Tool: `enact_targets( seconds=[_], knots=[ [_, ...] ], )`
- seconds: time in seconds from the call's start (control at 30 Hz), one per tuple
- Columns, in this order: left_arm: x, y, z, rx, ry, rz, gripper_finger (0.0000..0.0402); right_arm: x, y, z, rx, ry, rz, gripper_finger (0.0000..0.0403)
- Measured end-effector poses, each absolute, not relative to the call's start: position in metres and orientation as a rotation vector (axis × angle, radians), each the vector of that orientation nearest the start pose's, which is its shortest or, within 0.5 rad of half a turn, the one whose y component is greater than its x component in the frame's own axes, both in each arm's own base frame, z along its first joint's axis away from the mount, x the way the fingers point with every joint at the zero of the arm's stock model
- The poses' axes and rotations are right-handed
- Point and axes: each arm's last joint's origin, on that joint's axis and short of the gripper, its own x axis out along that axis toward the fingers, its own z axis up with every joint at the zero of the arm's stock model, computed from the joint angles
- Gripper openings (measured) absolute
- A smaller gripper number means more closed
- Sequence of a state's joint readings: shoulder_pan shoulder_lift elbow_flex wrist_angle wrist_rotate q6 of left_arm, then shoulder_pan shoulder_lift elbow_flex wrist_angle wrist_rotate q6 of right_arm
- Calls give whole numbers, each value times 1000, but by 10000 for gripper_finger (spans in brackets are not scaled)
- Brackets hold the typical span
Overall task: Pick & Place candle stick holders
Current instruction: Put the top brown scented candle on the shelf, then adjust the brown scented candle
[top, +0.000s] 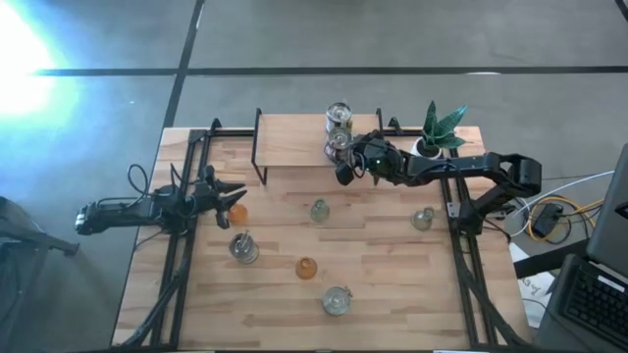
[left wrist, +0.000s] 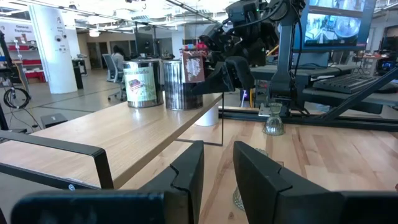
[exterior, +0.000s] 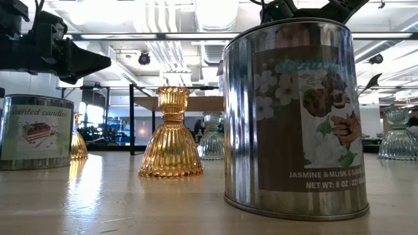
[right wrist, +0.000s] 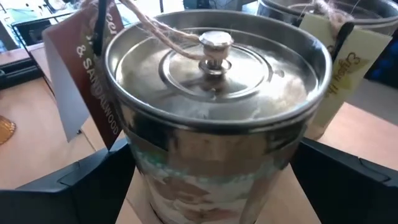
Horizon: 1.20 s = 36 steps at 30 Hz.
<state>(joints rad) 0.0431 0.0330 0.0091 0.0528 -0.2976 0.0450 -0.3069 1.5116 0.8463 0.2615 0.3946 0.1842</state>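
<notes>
Several small glass candle stick holders stand on the table: orange ones (top: pixel 235 211) (top: pixel 306 267) and clear ones (top: pixel 320 209) (top: pixel 422 218). The nearer orange one (exterior: pixel 171 134) stands on its wide fluted foot. My left gripper (top: pixel 228 194) is open and empty, just left of the orange holder at the left. My right gripper (top: pixel 342 173) reaches over the raised wooden shelf (top: pixel 294 147) and is open around a silver tin candle (right wrist: pixel 214 93). A second tin (top: pixel 339 118) stands behind it. My right gripper has the tin's round wall (right wrist: pixel 149 155) between its two fingers (right wrist: pixel 87 186), one on each side, low on the tin. The fingers come about level from the table's near right. The tin stands upright on the shelf, its lid and tag on top.
Two more tins stand on the table (top: pixel 242 247) (top: pixel 337 299); the nearer one fills the low view (exterior: pixel 290 117). A green plant in a white pot (top: pixel 437 132) stands at the far right by the shelf. Black frame rails (top: pixel 182 245) run along both table sides.
</notes>
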Motion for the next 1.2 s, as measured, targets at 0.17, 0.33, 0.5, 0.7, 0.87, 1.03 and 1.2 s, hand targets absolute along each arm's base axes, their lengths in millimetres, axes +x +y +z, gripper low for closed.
enact_targets(
  seconds=[0.17, 0.33, 0.5, 0.7, 0.87, 1.03, 1.2],
  knots=[
    [97, 13, 169, 41, -21, 341, 92, 303, -103, 227, 151, 346, -715, 400],
    [97, 13, 169, 41, -21, 341, 92, 301, -98, 233, 146, 336, -699, 400],
    [97, 13, 169, 41, -21, 341, 92, 294, -93, 240, 130, 352, -717, 400],
    [97, 13, 169, 41, -21, 341, 92, 285, -87, 247, 137, 378, -711, 400],
    [97, 13, 169, 41, -20, 341, 92, 272, -70, 258, 147, 381, -672, 400],
    [98, 13, 169, 41, -20, 341, 92, 250, -47, 278, 137, 386, -590, 400],
    [97, 13, 169, 41, -20, 341, 92, 220, -16, 294, 122, 419, -425, 400]
  ],
)
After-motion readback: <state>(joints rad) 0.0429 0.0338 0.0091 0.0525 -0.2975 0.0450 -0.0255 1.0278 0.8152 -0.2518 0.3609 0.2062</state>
